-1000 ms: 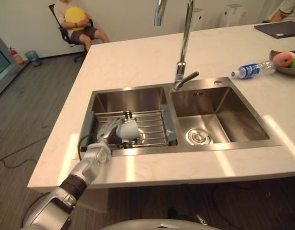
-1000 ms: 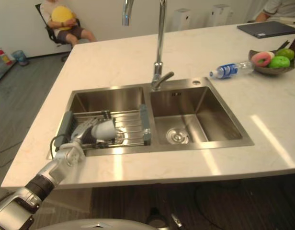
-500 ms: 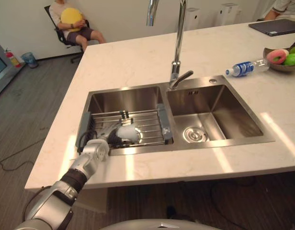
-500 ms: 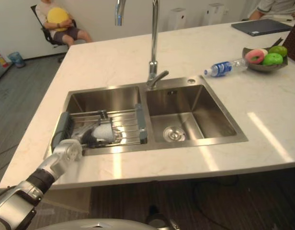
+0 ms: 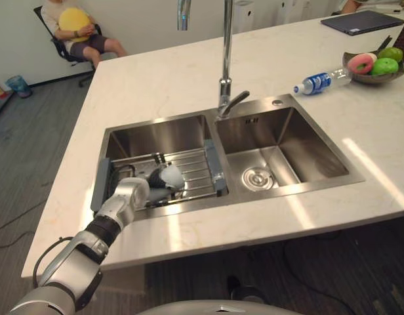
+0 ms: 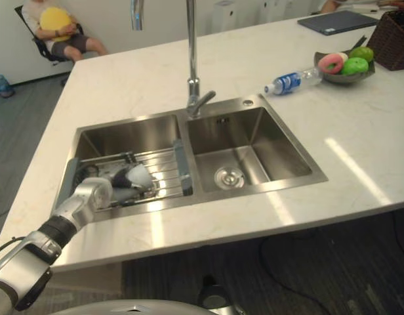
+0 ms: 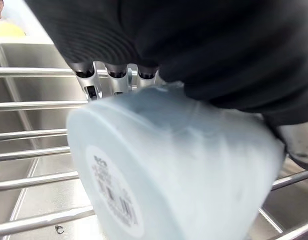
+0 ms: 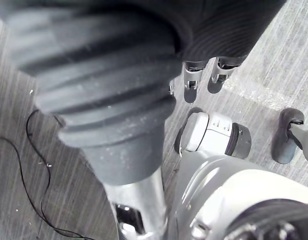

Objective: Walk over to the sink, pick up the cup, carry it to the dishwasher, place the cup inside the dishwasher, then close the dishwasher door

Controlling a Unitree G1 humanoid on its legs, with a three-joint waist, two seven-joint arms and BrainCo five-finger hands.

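The robot's left hand point(image 5: 132, 195) curls round the pale cup point(image 5: 168, 177), which lies on its side on the wire rack point(image 5: 197, 172) in the sink's point(image 5: 307, 141) left basin, ready for lifting.

You're in a kitchen within an office-like room: a pale stone desk point(image 5: 156, 85) holds a double steel sink point(image 5: 308, 139), tall faucet point(image 5: 225, 59) and fruit bowl point(image 5: 368, 79); beyond, a person point(image 5: 76, 29) sits on an office chair point(image 5: 60, 47).
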